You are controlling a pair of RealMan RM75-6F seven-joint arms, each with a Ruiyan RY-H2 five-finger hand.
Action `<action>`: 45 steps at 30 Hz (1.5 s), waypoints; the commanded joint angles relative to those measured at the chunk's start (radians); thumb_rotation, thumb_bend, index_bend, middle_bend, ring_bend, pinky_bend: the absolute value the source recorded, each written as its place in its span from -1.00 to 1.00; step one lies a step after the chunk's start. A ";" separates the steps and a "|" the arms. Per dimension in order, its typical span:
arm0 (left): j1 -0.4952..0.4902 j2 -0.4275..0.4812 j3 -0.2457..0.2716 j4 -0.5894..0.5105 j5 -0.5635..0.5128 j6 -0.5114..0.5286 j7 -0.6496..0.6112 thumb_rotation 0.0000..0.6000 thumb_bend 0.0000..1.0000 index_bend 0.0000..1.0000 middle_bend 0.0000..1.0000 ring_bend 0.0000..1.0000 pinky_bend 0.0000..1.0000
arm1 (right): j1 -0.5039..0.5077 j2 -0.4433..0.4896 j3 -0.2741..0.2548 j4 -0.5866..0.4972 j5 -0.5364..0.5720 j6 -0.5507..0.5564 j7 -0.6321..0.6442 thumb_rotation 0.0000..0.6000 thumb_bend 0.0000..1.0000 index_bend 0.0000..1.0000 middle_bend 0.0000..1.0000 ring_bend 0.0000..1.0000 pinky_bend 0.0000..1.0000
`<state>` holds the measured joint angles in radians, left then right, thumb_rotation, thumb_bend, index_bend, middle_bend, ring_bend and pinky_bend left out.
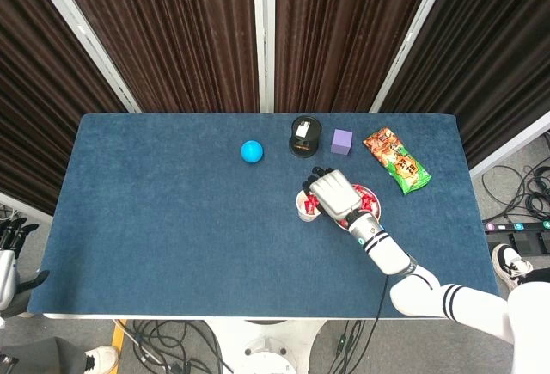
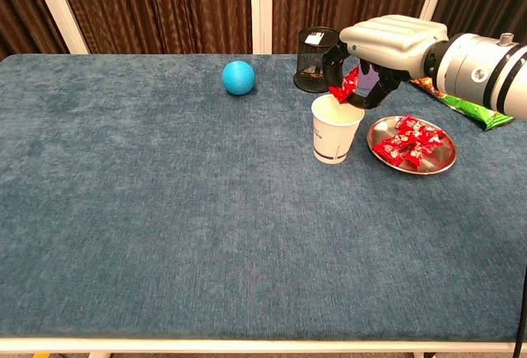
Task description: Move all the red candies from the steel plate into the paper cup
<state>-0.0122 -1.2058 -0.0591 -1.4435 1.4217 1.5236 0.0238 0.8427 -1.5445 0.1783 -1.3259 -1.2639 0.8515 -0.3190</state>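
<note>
In the head view, the right hand (image 1: pixel 333 194) hung over the cup (image 1: pixel 304 206), covering a small part of it, with the plate (image 1: pixel 373 201) just right of the cup. The left hand (image 1: pixel 9 249) hung off the counter's (image 1: pixel 172 219) left edge, far from the cup; its fingers were spread open.

In the chest view, the right hand (image 2: pixel 372 49) pinched a red candy (image 2: pixel 343 88) directly above the cup (image 2: pixel 335 127). More candies (image 2: pixel 409 141) lay on the plate (image 2: pixel 436 163) right of the cup.

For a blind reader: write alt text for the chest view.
The right hand holds a red candy just above the paper cup. More red candies lie on the steel plate beside it.
</note>
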 commanded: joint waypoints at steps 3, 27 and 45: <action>0.000 -0.003 -0.001 0.005 -0.001 -0.002 -0.003 1.00 -1.00 -0.42 -0.50 -0.72 -0.58 | 0.001 0.009 -0.004 -0.010 0.009 -0.007 0.001 1.00 -0.18 -0.26 -0.31 -0.70 -0.30; -0.004 -0.013 0.001 0.002 0.029 0.014 -0.006 1.00 -1.00 -0.43 -0.50 -0.72 -0.58 | -0.149 0.163 -0.109 -0.078 0.058 0.062 -0.025 1.00 -0.88 -0.52 -0.32 -0.71 -0.22; 0.016 0.002 0.007 -0.021 0.018 0.022 -0.008 1.00 -1.00 -0.43 -0.50 -0.72 -0.58 | -0.103 -0.059 -0.149 0.275 -0.079 0.010 0.017 1.00 -0.72 -0.46 -0.36 -0.72 -0.31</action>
<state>0.0041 -1.2038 -0.0525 -1.4646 1.4392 1.5459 0.0155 0.7347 -1.5916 0.0340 -1.0643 -1.3305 0.8632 -0.3084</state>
